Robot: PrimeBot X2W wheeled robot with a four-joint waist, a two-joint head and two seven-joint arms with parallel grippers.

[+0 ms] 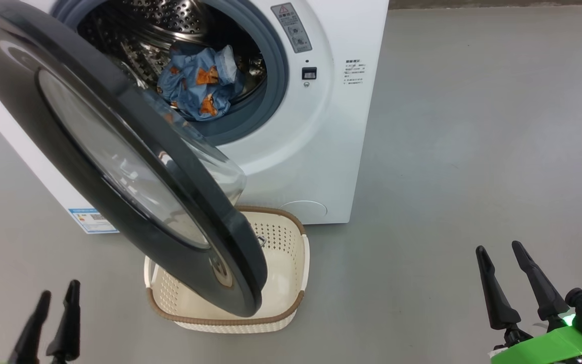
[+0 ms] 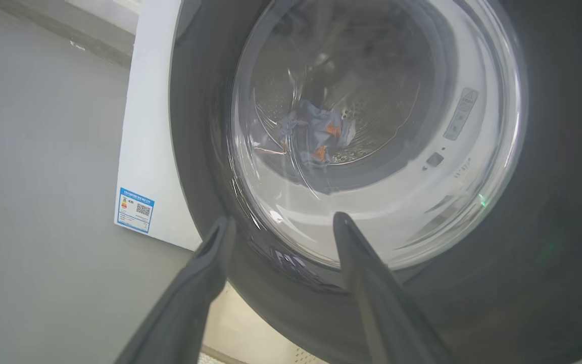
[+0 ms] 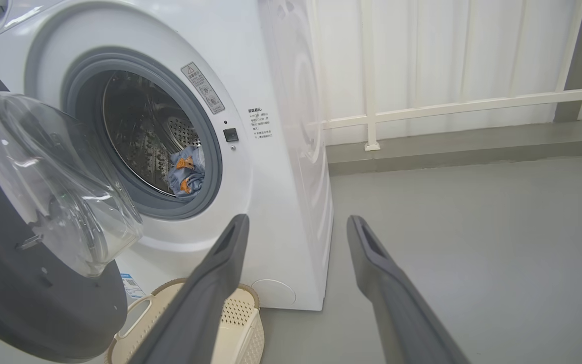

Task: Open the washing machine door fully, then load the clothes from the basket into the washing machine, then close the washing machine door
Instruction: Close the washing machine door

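The white washing machine [image 1: 316, 151] stands at the upper left with its black-ringed door [image 1: 68, 146] swung partly open over the basket [image 1: 291, 253]. Light blue clothes [image 1: 200, 83] with orange prints lie in the steel drum; I also see the clothes [image 3: 186, 172] from the right wrist and, through the door glass [image 2: 372, 131], the clothes [image 2: 316, 134] from the left wrist. The cream basket's visible floor is bare. My left gripper [image 1: 57, 296] is open at the lower left, pointing at the door's outer face [image 2: 210, 101]. My right gripper [image 1: 499, 248] is open at the lower right, clear of everything.
Grey floor [image 1: 473, 126] spreads to the right of the machine. A white railing and wall [image 3: 447, 76] run behind the machine in the right wrist view. A blue label [image 1: 91, 221] is on the machine's lower left side.
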